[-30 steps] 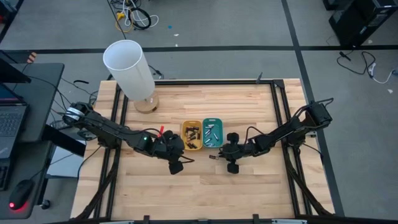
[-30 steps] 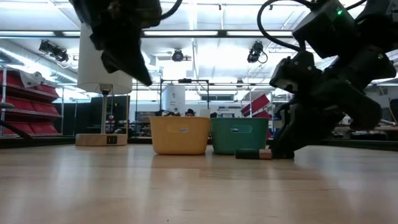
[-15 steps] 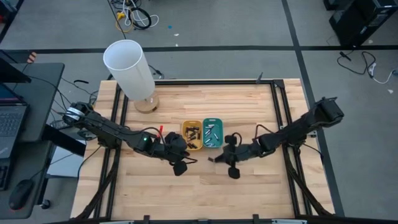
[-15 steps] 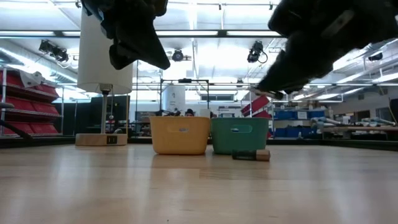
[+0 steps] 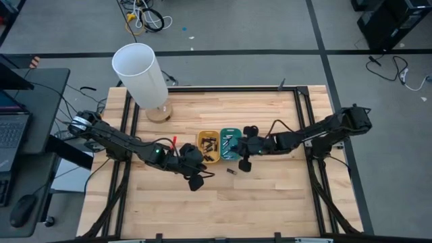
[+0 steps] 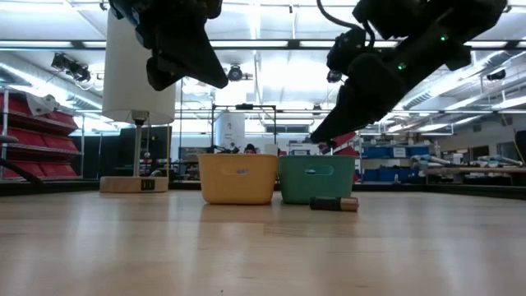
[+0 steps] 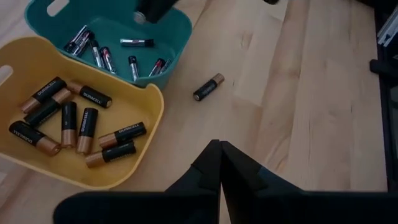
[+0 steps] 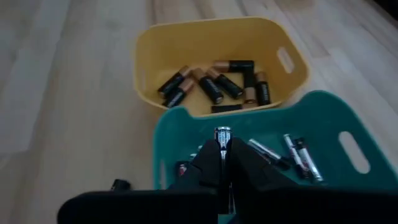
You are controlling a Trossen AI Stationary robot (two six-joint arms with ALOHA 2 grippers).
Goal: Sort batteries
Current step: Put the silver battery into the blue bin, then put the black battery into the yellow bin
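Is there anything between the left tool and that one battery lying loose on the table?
Nothing visible. Only bare wood lies between the left tool and the loose battery. The teal tray sits beyond it, off to one side, and the right tool, shut and empty, hangs over that tray.

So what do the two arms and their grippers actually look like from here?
Both arms are dark, jointed and slim, with black cables looped alongside. The left gripper and right gripper end in two dark tapered fingers. A small green light glows on the left arm.

light: bright, even, overhead strip lights (image 6: 246, 45) | shadows: soft | blur: right wrist view soft
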